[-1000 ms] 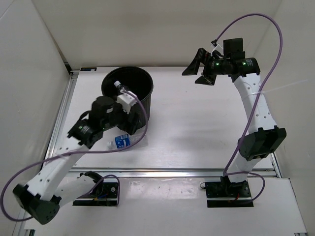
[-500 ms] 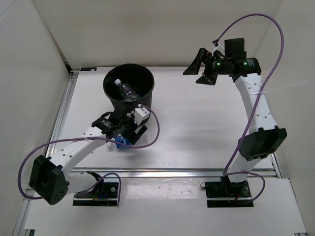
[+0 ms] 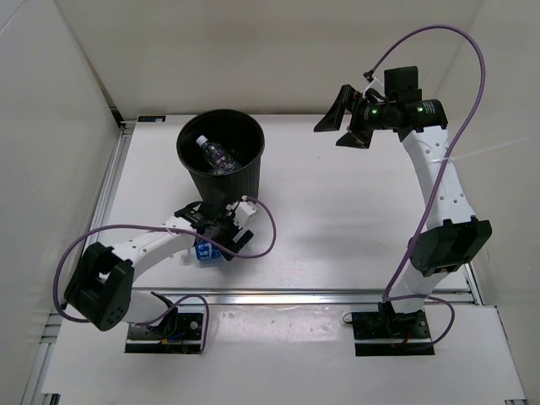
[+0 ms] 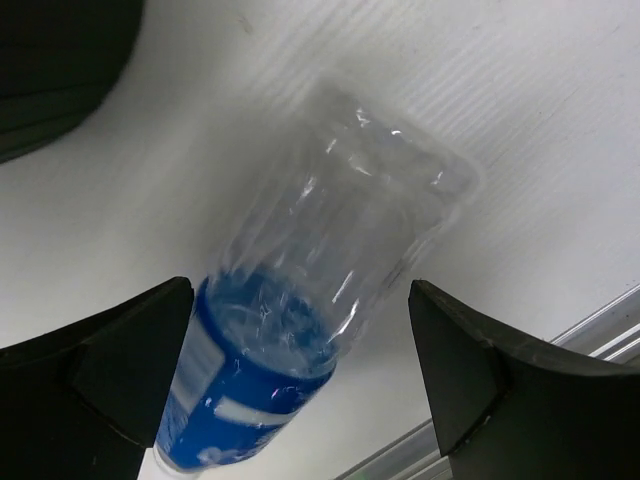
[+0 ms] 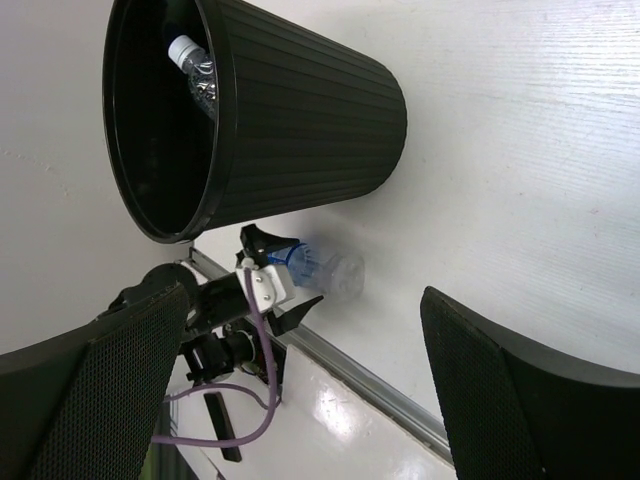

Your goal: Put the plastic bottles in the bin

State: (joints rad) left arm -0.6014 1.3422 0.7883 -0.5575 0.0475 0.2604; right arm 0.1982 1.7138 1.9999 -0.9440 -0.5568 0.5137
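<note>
The black bin (image 3: pixel 251 173) stands at the back left of the table, with a clear white-capped bottle (image 3: pixel 214 153) lying inside it. A clear bottle with a blue label (image 3: pixel 205 251) lies on the table just in front of the bin. My left gripper (image 3: pixel 219 236) is low over it and open. In the left wrist view the bottle (image 4: pixel 310 290) lies between the spread fingers (image 4: pixel 110 370), gripper (image 4: pixel 300 300). My right gripper (image 3: pixel 344 120) is open and empty, high at the back right. Its view shows the bin (image 5: pixel 310 130), the bottle inside it (image 5: pixel 196 72) and the labelled bottle (image 5: pixel 325 268). No green bottle shows.
A metal rail (image 3: pixel 337 294) runs along the table's near edge, close to the labelled bottle. White walls close in the left, back and right. The left arm's purple cable (image 3: pixel 268 226) loops beside the bin.
The left gripper was over the bin with a bottle, which dropped into the bin. The arm then swung down to the table and now straddles the blue-labelled bottle. The right arm stayed still.
</note>
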